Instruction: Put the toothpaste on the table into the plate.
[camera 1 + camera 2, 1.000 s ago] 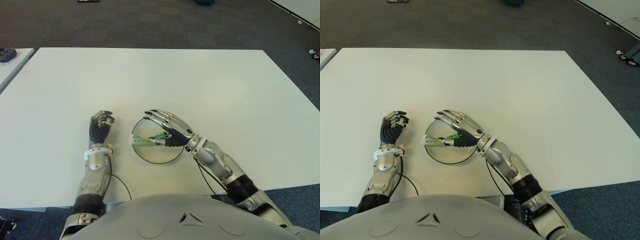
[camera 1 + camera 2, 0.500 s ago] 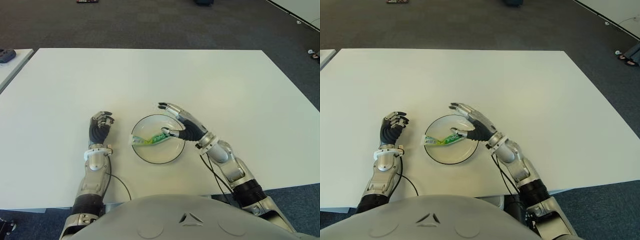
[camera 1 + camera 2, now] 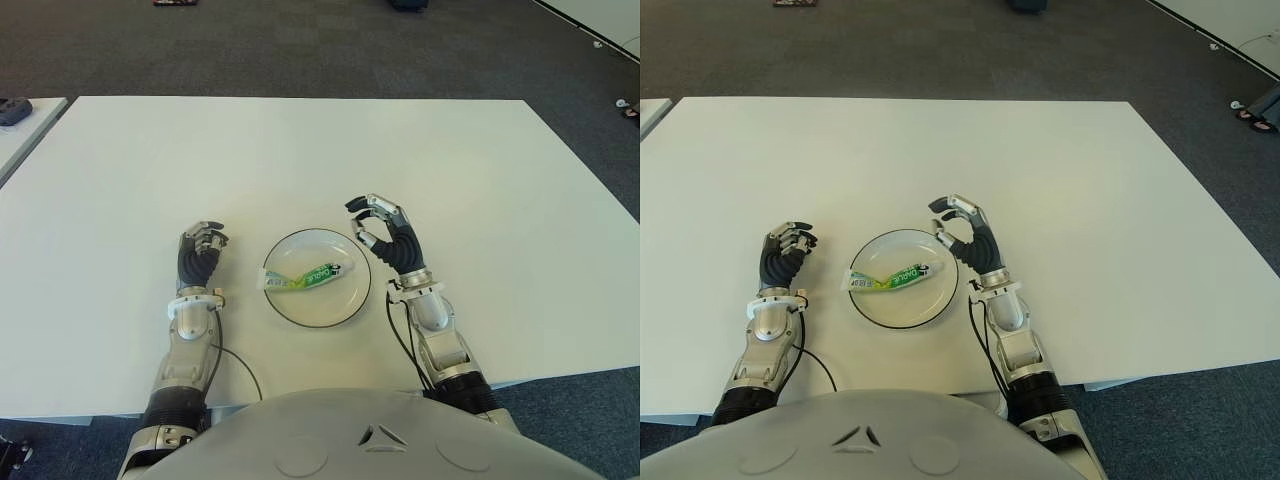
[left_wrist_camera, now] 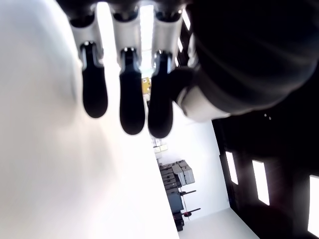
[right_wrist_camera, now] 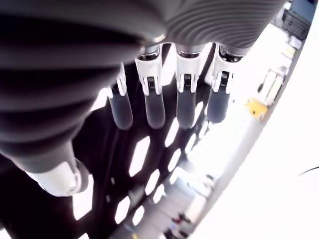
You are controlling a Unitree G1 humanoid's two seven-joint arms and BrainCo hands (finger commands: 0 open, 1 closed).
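Note:
A green and white toothpaste tube (image 3: 305, 277) lies flat inside the white round plate (image 3: 330, 302), which stands on the white table (image 3: 300, 150) near its front edge. My right hand (image 3: 362, 222) hovers just right of the plate's rim, fingers loosely bent, holding nothing. In the right wrist view its fingers (image 5: 152, 102) hang relaxed with nothing between them. My left hand (image 3: 205, 238) shows to the left of the plate, curled into a fist and holding nothing.
A second white table (image 3: 20, 130) with a dark object (image 3: 12, 108) on it stands at the far left. A black cable (image 3: 240, 365) loops by my left forearm. Dark carpet surrounds the table.
My right hand moved up from the toothpaste in the plate and drew back to the right of the rim. The left hand has not moved.

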